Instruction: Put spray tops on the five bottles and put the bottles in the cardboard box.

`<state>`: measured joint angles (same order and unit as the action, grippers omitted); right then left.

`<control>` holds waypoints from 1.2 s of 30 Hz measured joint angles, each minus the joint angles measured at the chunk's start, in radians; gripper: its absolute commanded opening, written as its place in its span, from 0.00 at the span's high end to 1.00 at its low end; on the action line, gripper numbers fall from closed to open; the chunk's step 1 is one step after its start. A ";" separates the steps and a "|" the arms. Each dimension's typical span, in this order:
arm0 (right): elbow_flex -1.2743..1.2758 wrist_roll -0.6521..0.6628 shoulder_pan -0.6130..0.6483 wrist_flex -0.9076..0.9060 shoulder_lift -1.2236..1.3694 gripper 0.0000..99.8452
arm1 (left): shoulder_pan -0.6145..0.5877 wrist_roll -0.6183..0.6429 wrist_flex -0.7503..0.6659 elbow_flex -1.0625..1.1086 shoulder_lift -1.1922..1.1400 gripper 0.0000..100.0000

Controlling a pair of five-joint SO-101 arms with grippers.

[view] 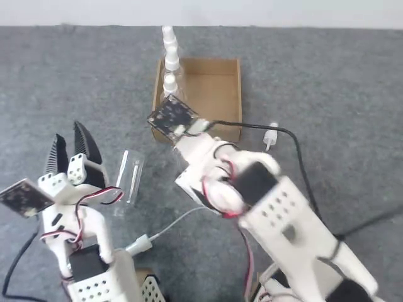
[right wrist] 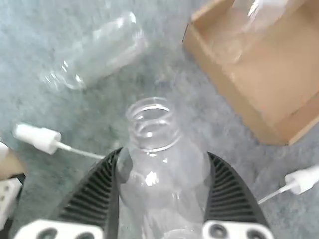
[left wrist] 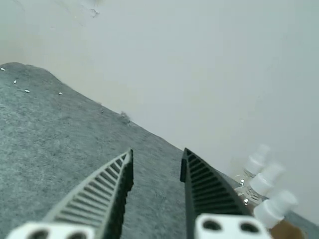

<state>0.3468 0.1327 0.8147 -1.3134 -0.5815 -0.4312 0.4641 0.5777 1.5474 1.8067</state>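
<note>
My right gripper (right wrist: 162,155) is shut on a clear uncapped bottle (right wrist: 158,172), its open neck pointing away from the wrist, held above the grey mat. A second clear bottle (view: 130,173) (right wrist: 94,50) lies on its side on the mat, without a top. One loose white spray top (view: 141,243) (right wrist: 37,137) with its tube lies near my left arm's base, another spray top (view: 271,134) (right wrist: 304,177) beside the cardboard box (view: 220,82) (right wrist: 259,79). Three topped bottles (view: 170,63) (left wrist: 264,181) stand along the box's left side. My left gripper (view: 70,146) (left wrist: 155,155) hangs open and holds nothing.
The right arm's white body (view: 277,207) and black cable (view: 296,151) cross the middle of the mat. A pale wall (left wrist: 199,59) rises behind the mat's far edge. Open grey mat (view: 75,82) lies at the far left.
</note>
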 measured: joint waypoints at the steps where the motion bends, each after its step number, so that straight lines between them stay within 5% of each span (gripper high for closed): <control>1: 0.002 0.000 0.000 0.002 -0.028 0.89 | 0.011 0.003 0.000 0.000 0.000 0.85; 10: 0.233 0.000 0.002 0.141 -0.232 0.89 | 0.078 -0.008 0.046 -0.003 0.000 0.85; 15: 0.321 0.000 -0.017 0.175 -0.353 0.89 | 0.163 -0.112 0.138 -0.043 0.000 0.85; 36: 0.486 -0.117 -0.419 0.319 -0.522 0.89 | 0.210 -0.324 0.407 -0.239 0.000 0.85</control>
<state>0.8332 0.0161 0.3959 -0.9943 -1.1032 -0.2209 0.1404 0.9843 1.3080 1.8067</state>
